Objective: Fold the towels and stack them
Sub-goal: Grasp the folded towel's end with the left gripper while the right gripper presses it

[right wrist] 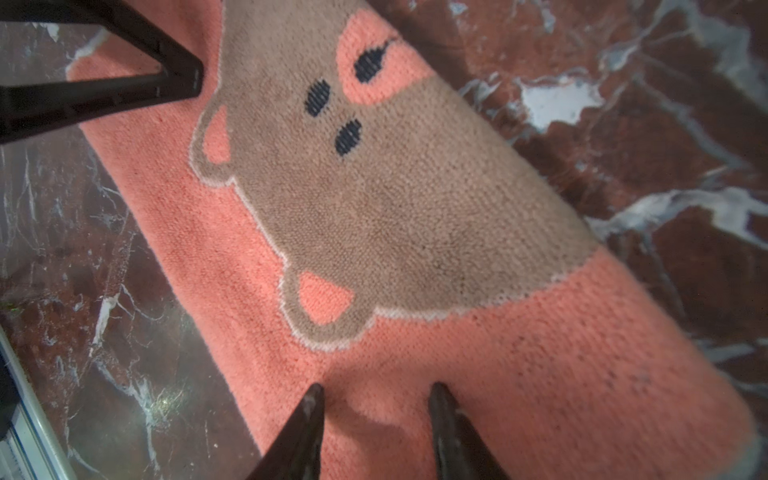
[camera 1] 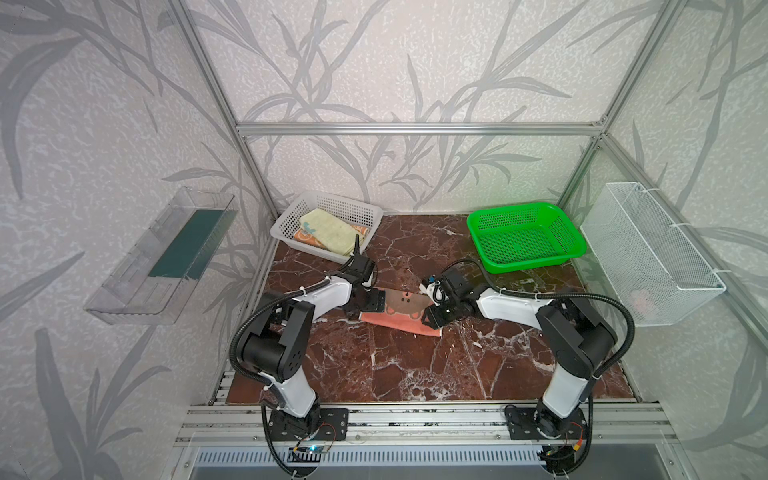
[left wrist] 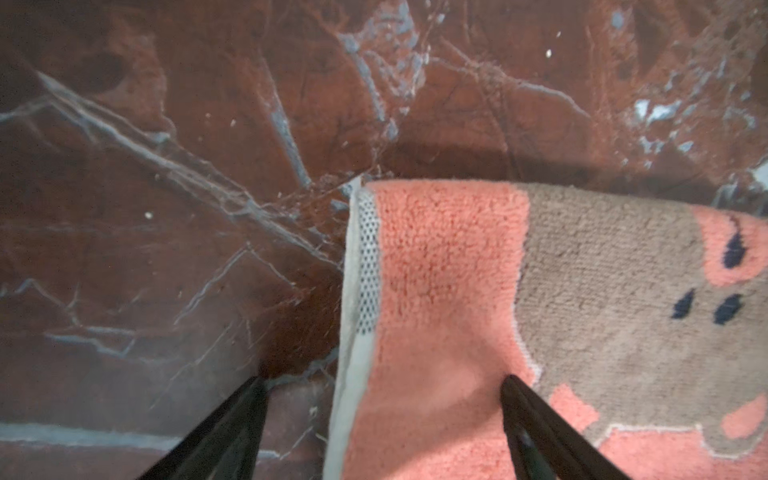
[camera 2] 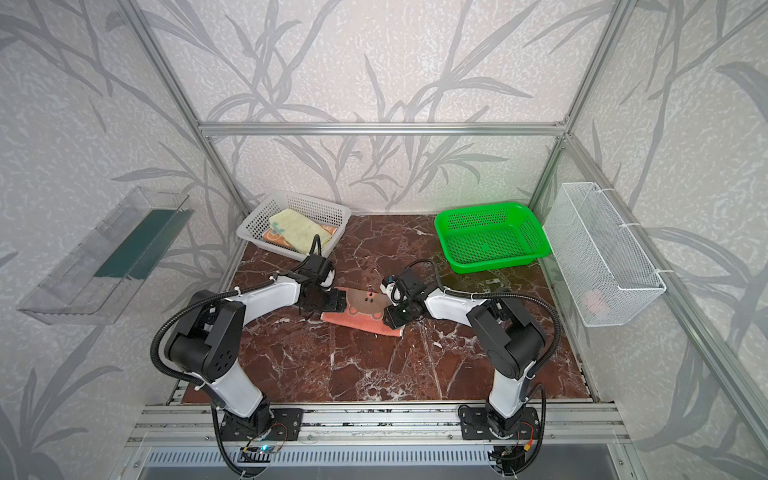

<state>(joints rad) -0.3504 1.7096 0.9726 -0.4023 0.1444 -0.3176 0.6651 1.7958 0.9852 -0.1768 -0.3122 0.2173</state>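
Note:
A salmon-pink towel with a brown bear face [camera 1: 395,320] [camera 2: 360,319] lies folded in half as a long strip in the middle of the marble table. My left gripper [camera 1: 371,307] [left wrist: 383,379] is open and low over the strip's left end. One finger is over the marble and the other over the cloth [left wrist: 457,291], so its white hem runs between them. My right gripper [camera 1: 430,318] [right wrist: 377,385] is open at the strip's right end, both tips down on the pink pile [right wrist: 374,208]. A pale yellow towel [camera 1: 328,230] lies over an orange towel [camera 1: 305,237] in the white basket.
The white basket [camera 1: 291,212] stands at the back left. An empty green basket [camera 1: 569,232] is at the back right. A wire basket [camera 1: 648,249] hangs on the right wall and a clear shelf [camera 1: 162,253] on the left wall.

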